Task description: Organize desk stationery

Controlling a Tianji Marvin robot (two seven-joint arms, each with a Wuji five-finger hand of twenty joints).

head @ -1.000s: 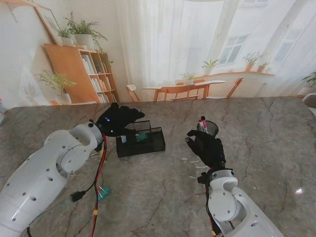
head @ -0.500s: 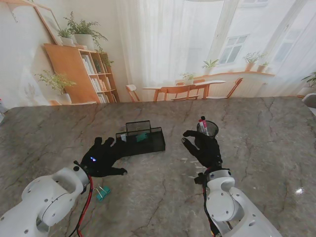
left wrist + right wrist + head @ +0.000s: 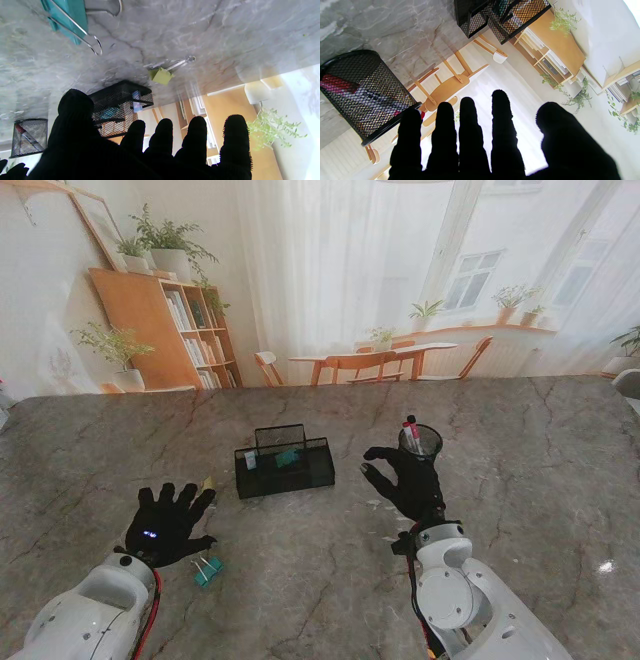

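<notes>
A black mesh organizer tray (image 3: pixel 285 467) sits mid-table holding a teal item. To its right stands a black mesh pen cup (image 3: pixel 421 441) with red-capped pens. My left hand (image 3: pixel 167 523) hovers open near me at the left, fingers spread, holding nothing. A teal binder clip (image 3: pixel 207 570) lies just right of that hand and shows big in the left wrist view (image 3: pixel 67 18). A yellow-green binder clip (image 3: pixel 161 75) lies beyond its fingertips (image 3: pixel 207 483). My right hand (image 3: pixel 405 478) is open beside the pen cup (image 3: pixel 362 92), nothing in it.
The marble table (image 3: pixel 520 480) runs wide to the right and left. Small pale specks lie near the right hand (image 3: pixel 385 505). The backdrop behind the table's far edge shows a bookshelf and chairs.
My left hand has drawn back from over the organizer tray toward me and to the left, ending beside the teal clip. The right hand has barely moved.
</notes>
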